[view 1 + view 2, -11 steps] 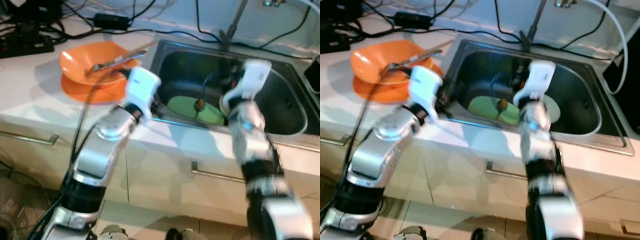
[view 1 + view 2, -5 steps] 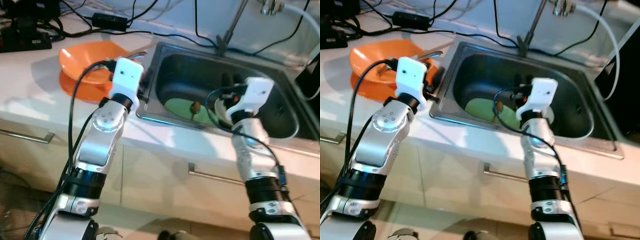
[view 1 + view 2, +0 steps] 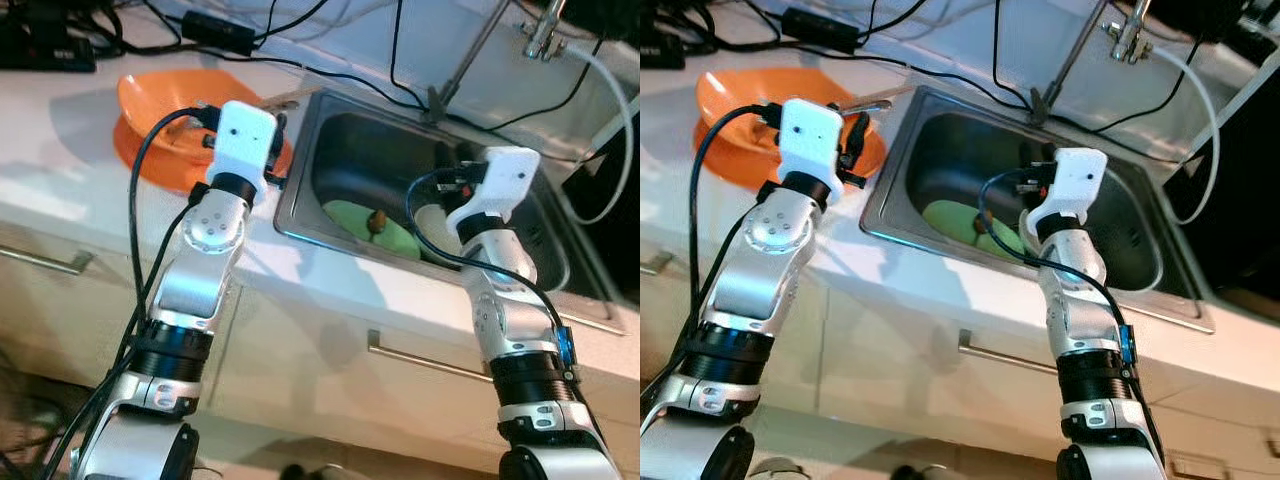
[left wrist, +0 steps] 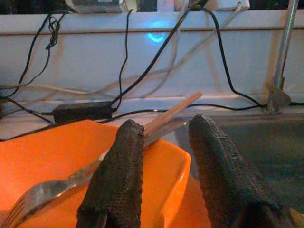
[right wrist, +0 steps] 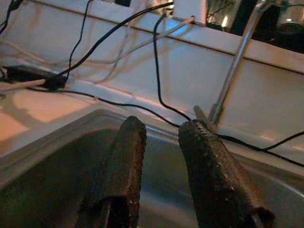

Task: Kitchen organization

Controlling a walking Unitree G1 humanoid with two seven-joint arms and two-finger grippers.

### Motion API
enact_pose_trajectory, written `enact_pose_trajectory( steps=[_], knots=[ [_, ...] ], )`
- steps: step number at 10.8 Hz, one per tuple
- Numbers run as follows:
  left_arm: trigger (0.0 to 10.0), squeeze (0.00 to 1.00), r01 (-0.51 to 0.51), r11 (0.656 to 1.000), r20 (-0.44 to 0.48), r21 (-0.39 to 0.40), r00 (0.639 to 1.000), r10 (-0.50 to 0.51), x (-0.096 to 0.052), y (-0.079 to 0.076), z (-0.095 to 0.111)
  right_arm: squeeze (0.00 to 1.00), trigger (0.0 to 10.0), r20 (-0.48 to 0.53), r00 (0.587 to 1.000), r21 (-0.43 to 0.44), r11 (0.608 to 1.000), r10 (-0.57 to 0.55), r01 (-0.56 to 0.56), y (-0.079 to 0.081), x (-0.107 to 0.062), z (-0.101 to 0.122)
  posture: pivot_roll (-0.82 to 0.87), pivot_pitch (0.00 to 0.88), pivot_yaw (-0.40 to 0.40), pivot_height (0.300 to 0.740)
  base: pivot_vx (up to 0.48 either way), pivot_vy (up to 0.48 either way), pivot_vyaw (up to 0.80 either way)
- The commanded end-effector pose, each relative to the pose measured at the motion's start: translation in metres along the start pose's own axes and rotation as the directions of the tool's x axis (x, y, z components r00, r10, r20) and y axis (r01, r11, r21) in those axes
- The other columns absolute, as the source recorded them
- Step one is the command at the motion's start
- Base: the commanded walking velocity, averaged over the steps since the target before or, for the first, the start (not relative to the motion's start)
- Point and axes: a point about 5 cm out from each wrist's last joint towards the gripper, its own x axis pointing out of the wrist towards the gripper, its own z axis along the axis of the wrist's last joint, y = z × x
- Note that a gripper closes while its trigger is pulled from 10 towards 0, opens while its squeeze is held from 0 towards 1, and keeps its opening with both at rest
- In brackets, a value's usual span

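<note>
Left gripper (image 4: pixel 164 156) has its two fingers spread a bit with nothing between them, hovering right over the near rim of the orange bowl (image 4: pixel 57 156) on the counter (image 3: pixel 60 180). In the left wrist view you can see a fork (image 4: pixel 52 187) lying in the bowl, its handle running up past the fingers, with a pale wooden stick (image 4: pixel 173 113) next to it poking out over the bowl's edge toward the sink (image 3: pixel 330 130). Behind the bowl there's a black power brick (image 4: pixel 83 111) and a mess of cables along the white wall.

Right gripper (image 5: pixel 159 156) is also parted and holding nothing, up above the sink basin and pointing at its back wall and the faucet stem (image 5: pixel 232 71). Down in the sink sits a green plate (image 3: pixel 365 220) with a small brown thing (image 3: pixel 378 219) on it, can't tell what it is, and a white dish (image 3: pixel 432 222) just beside it, partly hidden behind the right arm. A white hose (image 3: pixel 1205 110) hangs off the faucet on the right.
</note>
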Motion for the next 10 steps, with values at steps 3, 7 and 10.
enact_pose_trajectory(
  steps=[3,7,10],
  knots=[
    [10.0,0.0,0.031,0.999,0.043,0.016,0.999,-0.031,0.003,-0.015,0.011,0.0,10.0,-0.01,1.0,0.008,1.0,0.012,-0.012,-0.002,0.006,0.006,0.08,0.087,-0.368,0.74,0.0,0.0,0.0],
    [10.0,0.0,0.094,0.996,0.054,0.003,0.994,-0.094,0.003,-0.029,0.015,0.0,10.0,-0.022,0.999,-0.006,0.999,-0.038,0.038,-0.011,-0.001,0.002,0.05,0.085,-0.291,0.74,0.0,0.0,0.0],
    [10.0,0.0,0.127,0.991,0.109,0.028,0.986,-0.129,0.006,-0.028,0.029,0.0,10.0,-0.012,0.996,0.001,0.996,-0.093,0.093,-0.011,-0.006,0.0,0.01,0.069,-0.196,0.74,0.0,0.0,0.0]
  ],
)
